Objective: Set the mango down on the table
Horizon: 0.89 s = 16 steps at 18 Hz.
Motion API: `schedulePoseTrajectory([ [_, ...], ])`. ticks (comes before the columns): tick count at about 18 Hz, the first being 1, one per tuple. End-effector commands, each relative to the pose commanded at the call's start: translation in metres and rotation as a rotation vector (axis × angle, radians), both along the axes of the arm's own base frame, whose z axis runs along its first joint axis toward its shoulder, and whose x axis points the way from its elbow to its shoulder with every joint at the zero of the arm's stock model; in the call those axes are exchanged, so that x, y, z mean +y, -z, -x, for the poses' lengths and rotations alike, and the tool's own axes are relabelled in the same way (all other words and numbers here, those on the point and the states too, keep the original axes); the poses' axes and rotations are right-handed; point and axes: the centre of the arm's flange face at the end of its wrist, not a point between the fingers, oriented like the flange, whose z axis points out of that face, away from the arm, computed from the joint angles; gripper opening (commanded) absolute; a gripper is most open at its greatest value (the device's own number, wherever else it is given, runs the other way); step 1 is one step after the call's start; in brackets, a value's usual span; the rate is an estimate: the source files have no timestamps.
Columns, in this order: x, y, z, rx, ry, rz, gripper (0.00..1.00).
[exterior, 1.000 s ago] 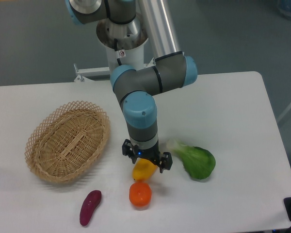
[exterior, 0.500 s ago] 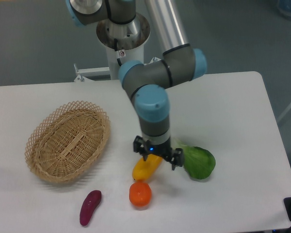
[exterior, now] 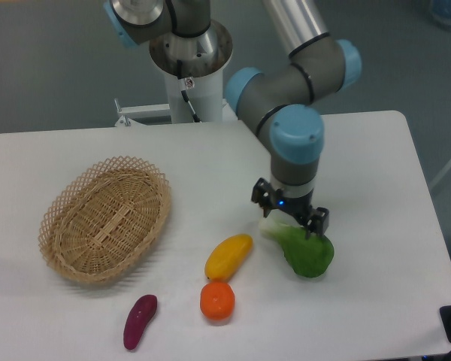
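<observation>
You are looking at the mango (exterior: 228, 256) lying on the table (exterior: 361, 158), free of the arm, just right of the basket (exterior: 105, 218) and just above the orange (exterior: 217, 300). Farther right of the basket, the gripper (exterior: 289, 219) is hanging over the white stalk end of the green vegetable (exterior: 304, 250), its fingers spread and holding nothing. The purple sweet potato (exterior: 140, 321) is lying below the basket, left of the orange.

Mango (exterior: 228, 256) on table (exterior: 361, 158), between basket (exterior: 105, 218) and leafy vegetable (exterior: 304, 250).
</observation>
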Motion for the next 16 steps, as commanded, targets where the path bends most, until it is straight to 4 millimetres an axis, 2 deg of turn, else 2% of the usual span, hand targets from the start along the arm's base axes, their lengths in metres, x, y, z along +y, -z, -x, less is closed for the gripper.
schedulePoseTrajectory([
  [3,-0.004,-0.004,0.003,-0.01,0.011,-0.024,1.0],
  [5,-0.013,-0.009,0.01,-0.025,0.008,-0.041,1.0],
  [8,-0.026,-0.015,0.011,-0.051,0.103,-0.023,1.0],
  [16,-0.03,-0.015,0.011,-0.053,0.104,-0.018,1.0],
])
